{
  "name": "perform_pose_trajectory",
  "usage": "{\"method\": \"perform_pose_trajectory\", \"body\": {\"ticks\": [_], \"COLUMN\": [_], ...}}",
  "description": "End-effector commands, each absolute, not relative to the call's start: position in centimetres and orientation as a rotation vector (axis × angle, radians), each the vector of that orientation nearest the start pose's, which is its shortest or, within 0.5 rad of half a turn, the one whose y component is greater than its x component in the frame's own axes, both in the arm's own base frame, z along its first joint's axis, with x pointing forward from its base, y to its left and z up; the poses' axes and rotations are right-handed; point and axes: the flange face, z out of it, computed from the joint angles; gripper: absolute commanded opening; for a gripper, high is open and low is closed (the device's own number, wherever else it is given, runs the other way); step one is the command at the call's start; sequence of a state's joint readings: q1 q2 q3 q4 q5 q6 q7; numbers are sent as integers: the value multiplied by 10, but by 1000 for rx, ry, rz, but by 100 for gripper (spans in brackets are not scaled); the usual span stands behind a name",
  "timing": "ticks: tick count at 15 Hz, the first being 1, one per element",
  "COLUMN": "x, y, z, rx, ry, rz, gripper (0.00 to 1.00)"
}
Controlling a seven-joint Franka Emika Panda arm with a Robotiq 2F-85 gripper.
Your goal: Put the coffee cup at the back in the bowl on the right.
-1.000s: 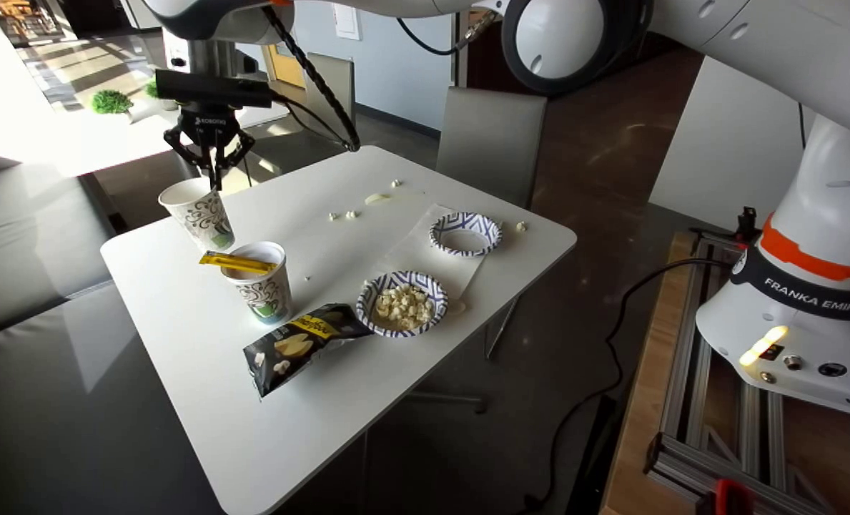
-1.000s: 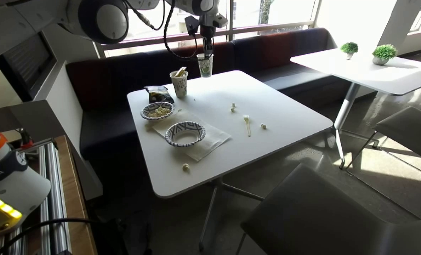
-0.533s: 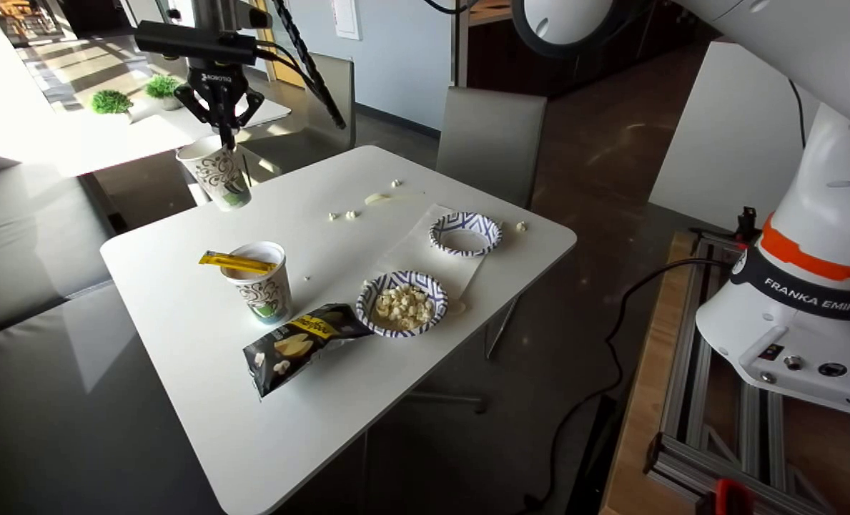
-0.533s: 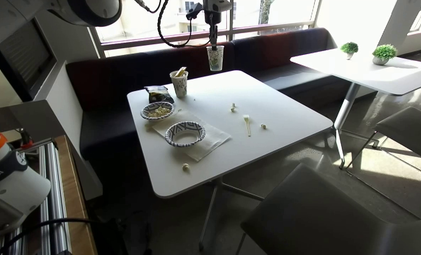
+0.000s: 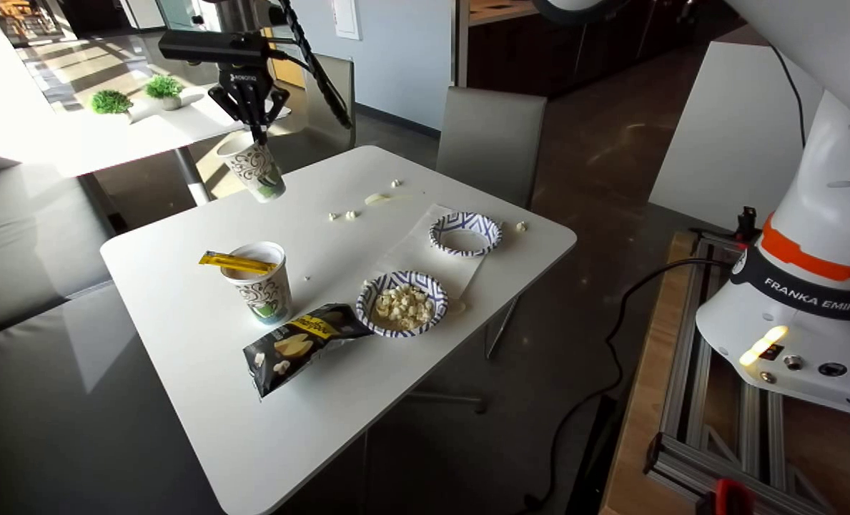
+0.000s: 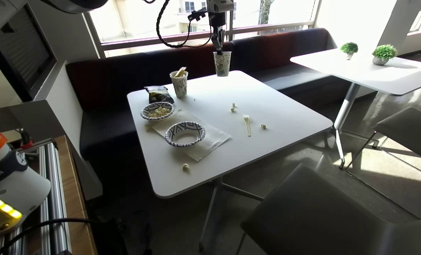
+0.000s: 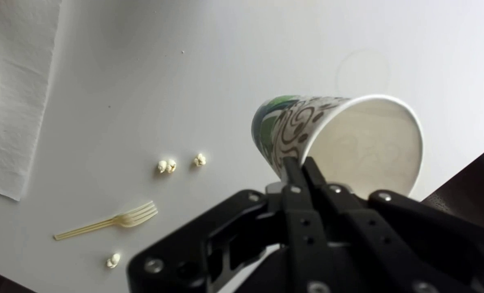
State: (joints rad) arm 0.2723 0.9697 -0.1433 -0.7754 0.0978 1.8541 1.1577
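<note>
"Cup aloft above the table, on the side away from the robot's base. Secure?"

"It appears so. I have the gripper pinching its rim; the cup hangs tilted, long axis slanting, bottom angled toward the side where the bowl stands in an exterior view."

"Which bowl?"

"The one right of the popcorn bowl in both exterior views, resting partly on paper. From my gripper it lies lower, well apart, back toward the robot's base. I judge the next step is carrying the cup inward, then down; I expect to level that tilt before letting go."
</note>
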Motion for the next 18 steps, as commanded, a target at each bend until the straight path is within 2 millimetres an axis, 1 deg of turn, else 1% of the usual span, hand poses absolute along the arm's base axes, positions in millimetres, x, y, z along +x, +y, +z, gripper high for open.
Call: {"method": "perform_pose_trajectory", "body": {"ticks": [1, 5, 6, 7, 10, 11, 14, 18], "x": [782, 782, 782, 780, 765, 757, 741, 728], "y": [163, 163, 163, 161, 164, 165, 172, 168], "z": [365, 365, 365, 368, 377, 377, 381, 388], "rx": [-2719, -2718, -2718, -2740, -2771, -2786, -2823, -2744], "ry": [1454, 1454, 1454, 1467, 1485, 1506, 1490, 1484], "rz": [-161, -162, -162, -187, -203, -199, -203, -283], "gripper": [4, 4, 1, 1, 1, 1, 1, 1]}}
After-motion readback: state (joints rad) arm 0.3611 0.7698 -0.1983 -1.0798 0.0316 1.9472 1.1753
